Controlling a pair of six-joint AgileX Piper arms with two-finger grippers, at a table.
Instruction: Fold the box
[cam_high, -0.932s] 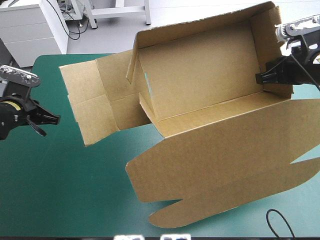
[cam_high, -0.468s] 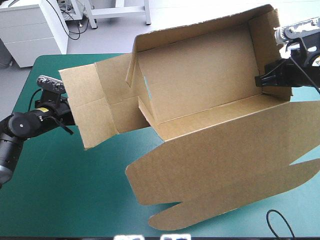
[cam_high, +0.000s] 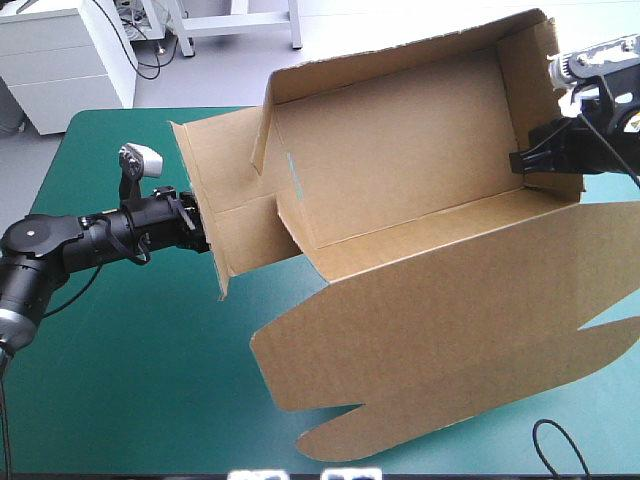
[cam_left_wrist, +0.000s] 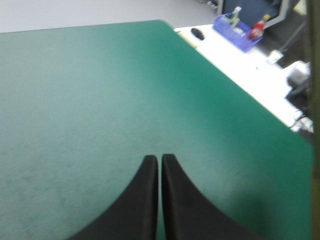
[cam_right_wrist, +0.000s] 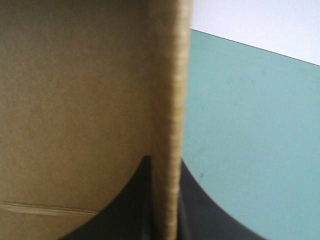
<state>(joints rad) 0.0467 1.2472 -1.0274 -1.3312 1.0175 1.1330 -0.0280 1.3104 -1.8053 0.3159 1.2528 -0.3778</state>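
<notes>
Right pincer (cam_high: 518, 160) clamps the box's (cam_high: 400, 160) end wall (cam_high: 530, 80) to steady it while my left pincer (cam_high: 200, 230), closed empty, props its flap (cam_high: 225, 190).

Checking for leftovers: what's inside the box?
Nothing but bare brown board shows inside the box; the right tool pinches its end wall. The left inner corner behind the flap is hidden.

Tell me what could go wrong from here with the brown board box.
The left black-fingered gripper is shut and only presses against the side flap of the brown board box; the flap may slip off and fall flat. The right black-fingered gripper pinches just the edge of the end wall; the sideways push might twist it loose.
</notes>
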